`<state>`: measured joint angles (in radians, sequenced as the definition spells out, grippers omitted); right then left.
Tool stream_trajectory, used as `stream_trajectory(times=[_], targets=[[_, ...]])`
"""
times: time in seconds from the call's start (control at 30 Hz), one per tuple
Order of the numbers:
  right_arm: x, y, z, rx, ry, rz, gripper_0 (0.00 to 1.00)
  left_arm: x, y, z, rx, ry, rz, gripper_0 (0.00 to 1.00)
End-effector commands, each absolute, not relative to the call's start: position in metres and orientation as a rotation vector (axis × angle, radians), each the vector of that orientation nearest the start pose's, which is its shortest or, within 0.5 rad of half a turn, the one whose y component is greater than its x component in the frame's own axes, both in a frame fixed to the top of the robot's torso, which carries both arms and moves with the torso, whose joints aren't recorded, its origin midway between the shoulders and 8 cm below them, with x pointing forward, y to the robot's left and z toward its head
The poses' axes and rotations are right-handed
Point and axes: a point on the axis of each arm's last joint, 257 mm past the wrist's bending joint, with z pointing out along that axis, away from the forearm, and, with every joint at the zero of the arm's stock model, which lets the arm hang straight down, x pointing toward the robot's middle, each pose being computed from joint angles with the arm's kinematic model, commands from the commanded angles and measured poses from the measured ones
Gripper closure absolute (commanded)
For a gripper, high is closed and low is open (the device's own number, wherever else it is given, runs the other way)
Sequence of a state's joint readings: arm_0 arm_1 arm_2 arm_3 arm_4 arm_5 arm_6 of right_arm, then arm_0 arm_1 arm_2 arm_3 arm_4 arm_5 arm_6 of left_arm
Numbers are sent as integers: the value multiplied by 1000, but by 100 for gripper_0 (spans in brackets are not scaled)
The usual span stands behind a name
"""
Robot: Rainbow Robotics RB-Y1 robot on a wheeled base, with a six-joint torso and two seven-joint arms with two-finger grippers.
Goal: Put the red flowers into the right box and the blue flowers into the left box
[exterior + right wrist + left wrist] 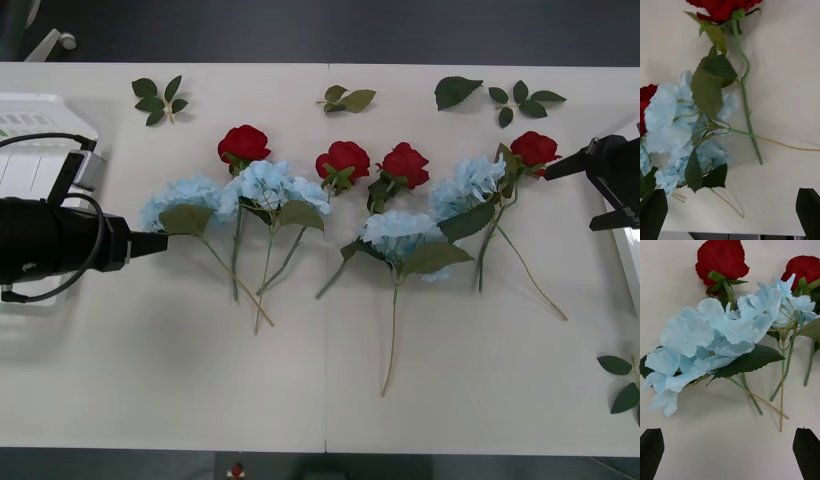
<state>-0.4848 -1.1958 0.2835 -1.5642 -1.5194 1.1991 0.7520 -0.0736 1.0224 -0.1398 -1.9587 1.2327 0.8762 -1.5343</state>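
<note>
**Both arms poised at the row, nothing sorted yet**

I start with the table [330, 400]: it spans my front view, and all eight flowers lie across its middle. The left box [40, 125] sits at nine o'clock, its slotted wall showing behind my left arm; the right box [632, 250] is only a white edge at three o'clock. I see no flower in either, so I judge the first pick is still to come.

The blue flowers [270, 185] form the lower band, four fluffy heads from ten to two o'clock, stems trailing toward six. The red flowers [343, 158] lie just above them, their stems tangled under blue leaves. Loose leaf sprigs [160, 100] dot the twelve o'clock edge.

My left gripper [730, 448] hovers near the leftmost blue head, fingers spread wide, holding nothing. My right gripper [730, 208] sits by the rightmost rose, likewise wide open and empty.

Next, I think each arm should descend on a stem clear of its neighbours, since overlapping leaves could drag a second flower along.
</note>
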Motion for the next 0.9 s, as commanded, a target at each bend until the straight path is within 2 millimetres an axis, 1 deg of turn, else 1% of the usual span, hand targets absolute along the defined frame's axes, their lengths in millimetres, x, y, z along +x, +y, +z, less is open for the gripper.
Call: stream_trajectory(times=[0.03,0.13,0.17,0.33,0.37,0.43,0.47,0.6,0.7,0.77,0.83,0.9], targets=[[509,-329,-175,882,2579,600,0,446,244,-214,274,2266,-434,0],[529,-332,-181,933,2544,549,0,450,240,-225,234,2246,-380,0],[534,-334,-182,940,2536,538,0,451,240,-227,225,2242,-367,0],[563,-346,-192,944,2489,436,0,462,237,-241,156,2212,-265,0],[566,-347,-194,944,2486,422,0,463,237,-244,149,2214,-244,0],[577,-353,-196,930,2466,371,0,468,239,-246,133,2202,-163,0],[581,-354,-200,921,2459,348,0,471,240,-247,121,2194,-121,0],[593,-364,-210,889,2426,283,0,477,237,-247,55,2182,-56,0],[601,-369,-215,845,2413,226,0,477,236,-249,12,2191,-48,0],[605,-371,-221,775,2423,152,0,479,236,-247,-2,2188,-52,0],[610,-371,-229,736,2425,112,0,480,234,-245,-1,2184,-56,0],[617,-366,-236,710,2418,113,0,482,226,-242,4,2180,-70,0]])
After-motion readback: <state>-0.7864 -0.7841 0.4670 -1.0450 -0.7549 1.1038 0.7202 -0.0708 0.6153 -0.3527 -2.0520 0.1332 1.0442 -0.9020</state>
